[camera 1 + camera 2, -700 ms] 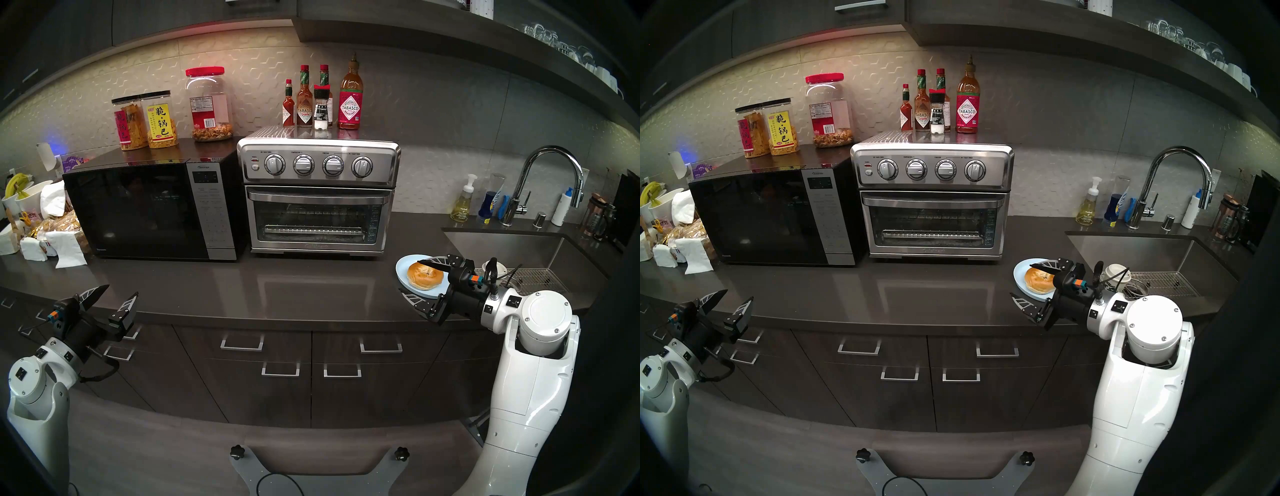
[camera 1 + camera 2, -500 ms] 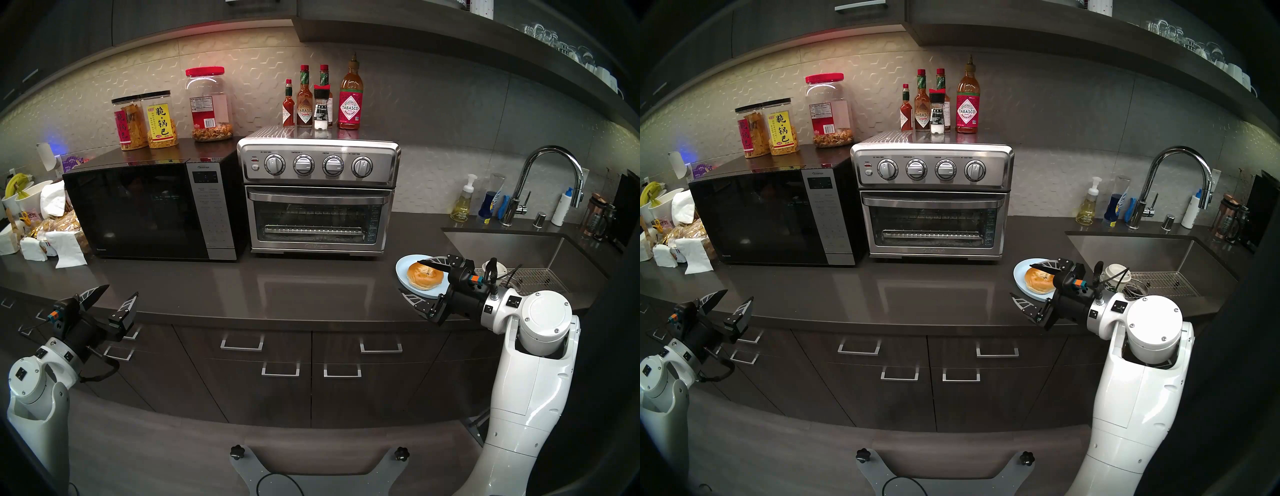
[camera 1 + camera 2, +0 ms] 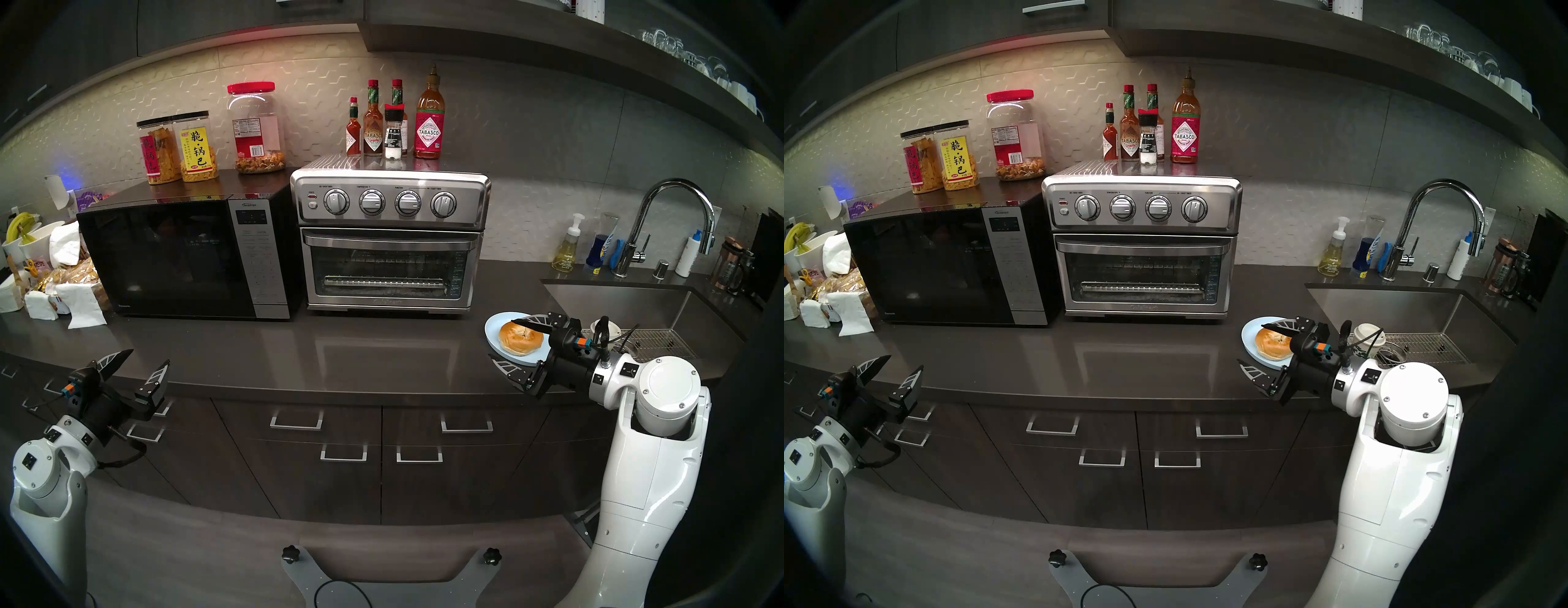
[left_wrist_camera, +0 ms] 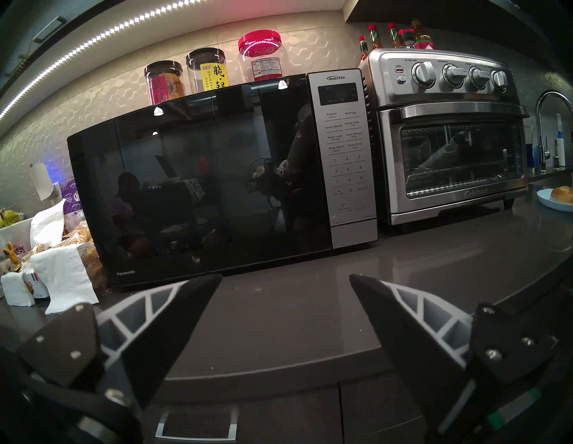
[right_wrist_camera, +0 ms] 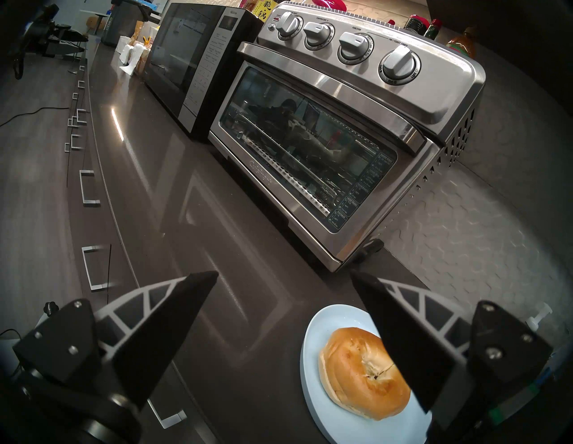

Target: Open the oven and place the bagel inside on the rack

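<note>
Right hand (image 3: 502,344) released, fingers spread above the worktop (image 3: 339,352), one finger over the bagel (image 3: 521,337) on the light blue plate (image 3: 494,331). Oven (image 3: 390,237) ahead-left of that hand, door shut, rack (image 3: 384,282) inside. Left hand (image 3: 144,358) released, holding nothing.

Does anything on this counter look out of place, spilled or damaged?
Nothing looks spilled or damaged. Only the crumpled white paper towels left of the black microwave look untidy. The golden-brown bagel sits on its light blue round plate.
</note>
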Robot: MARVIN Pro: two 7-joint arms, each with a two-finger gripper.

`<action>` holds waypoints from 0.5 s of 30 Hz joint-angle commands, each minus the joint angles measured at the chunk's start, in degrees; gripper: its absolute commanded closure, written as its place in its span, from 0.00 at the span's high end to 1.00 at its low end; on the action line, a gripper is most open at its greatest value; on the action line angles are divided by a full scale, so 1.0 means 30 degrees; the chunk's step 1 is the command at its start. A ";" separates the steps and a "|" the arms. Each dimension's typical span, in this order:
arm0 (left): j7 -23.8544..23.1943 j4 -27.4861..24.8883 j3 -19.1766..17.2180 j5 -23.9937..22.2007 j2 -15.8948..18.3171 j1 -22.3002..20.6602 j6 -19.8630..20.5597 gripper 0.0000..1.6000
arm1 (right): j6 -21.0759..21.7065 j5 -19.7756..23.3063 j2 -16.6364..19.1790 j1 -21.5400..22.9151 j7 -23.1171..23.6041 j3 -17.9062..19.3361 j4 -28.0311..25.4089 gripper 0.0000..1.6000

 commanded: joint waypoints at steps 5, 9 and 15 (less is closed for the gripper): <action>-0.0569 0.0135 -0.0126 0.0146 0.0052 -0.0102 -0.0869 1.00 | 0.0001 0.0082 -0.0013 0.0123 -0.0008 -0.0008 -0.0263 1.00; -0.1158 0.0316 -0.0306 0.0008 0.0272 -0.0082 -0.0838 1.00 | 0.0001 0.0083 -0.0012 0.0122 -0.0009 -0.0009 -0.0263 1.00; -0.1467 0.0382 -0.0427 -0.0011 0.0270 -0.0154 -0.0748 1.00 | 0.0002 0.0083 -0.0011 0.0122 -0.0009 -0.0009 -0.0263 1.00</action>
